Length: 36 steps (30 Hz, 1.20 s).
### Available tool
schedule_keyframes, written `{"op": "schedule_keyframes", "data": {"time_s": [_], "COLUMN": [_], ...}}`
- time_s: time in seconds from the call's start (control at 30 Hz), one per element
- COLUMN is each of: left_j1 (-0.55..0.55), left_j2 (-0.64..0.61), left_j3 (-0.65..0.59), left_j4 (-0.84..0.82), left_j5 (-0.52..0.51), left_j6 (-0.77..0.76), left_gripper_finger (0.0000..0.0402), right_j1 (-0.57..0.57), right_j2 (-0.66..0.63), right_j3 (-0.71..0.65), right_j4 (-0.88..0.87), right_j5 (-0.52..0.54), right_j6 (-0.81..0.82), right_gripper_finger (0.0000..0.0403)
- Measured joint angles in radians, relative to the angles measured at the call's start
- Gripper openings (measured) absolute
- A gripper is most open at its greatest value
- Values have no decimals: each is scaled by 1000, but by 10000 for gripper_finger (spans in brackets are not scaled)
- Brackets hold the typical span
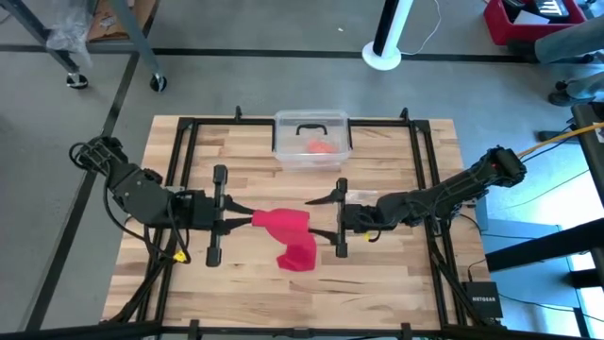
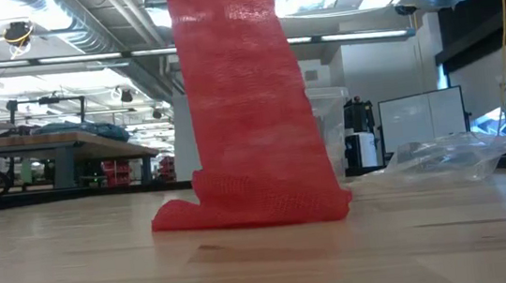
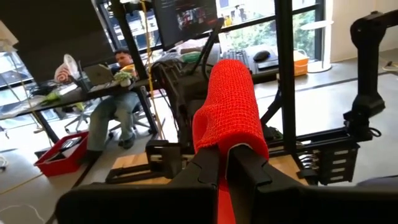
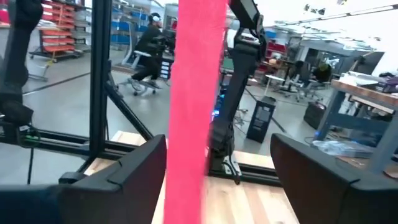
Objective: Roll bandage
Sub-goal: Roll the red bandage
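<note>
- Red cloth bandage (image 1: pixel 286 225) hanging between the two grippers above the middle of the wooden table (image 1: pixel 387 274), lower end folding into a small heap on the boards toward the near edge.
- Reading no clear writing on the bandage; small black box (image 1: pixel 482 301) at the table's right near corner carrying white lettering, too small to read with certainty.
- Left gripper (image 1: pixel 247 220) sitting at the bandage's left end, fingers pressed together and pinching the cloth; same clamp showing in the left wrist view (image 3: pixel 225 163), red band rising out from between the dark fingers.
- Right gripper (image 1: pixel 326 215) standing just right of the bandage, fingers spread wide, one ahead of and one behind the cloth in the high view, not clamping it.
- Right wrist view showing the red strip (image 4: pixel 194 112) hanging straight down between the two spread fingers (image 4: pixel 121 177), nearer one finger than the other; contact with either finger not clear.
- Low view showing the bandage (image 2: pixel 243 114) dropping as a broad band onto the table, bottom edge crumpling flat on the wood.
- Clear plastic box (image 1: pixel 312 140) with a black handle resting at the far middle of the table, orange-red lump (image 1: pixel 321 146) inside.
- Crinkly clear bag (image 2: pixel 448 157) lying on the table behind and to the right in the low view.
- Person (image 3: pixel 115 99) sitting at a desk in the room beyond the table.
</note>
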Motion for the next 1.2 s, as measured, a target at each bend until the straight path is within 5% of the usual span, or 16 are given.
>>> {"op": "schedule_keyframes", "data": {"time_s": [0.43, 0.67, 0.9, 1.2], "left_j1": [33, 34, 34, -15], "left_j2": [0, 0, 0, 0], "left_j3": [0, 0, 0, 45], "left_j4": [58, 53, 54, 54], "left_j5": [2, 2, 2, 43], "left_j6": [34, 23, -57, -215], "left_gripper_finger": [4, 4, 4, 4], "right_j1": [0, 0, 0, 0], "right_j2": [128, 129, 129, 129], "right_j3": [1, 1, 1, 1], "right_j4": [83, 89, 42, -14], "right_j5": [-75, -74, -26, 66], "right_j6": [50, -3, -113, -193], "right_gripper_finger": [275, 187, 20, 7]}}
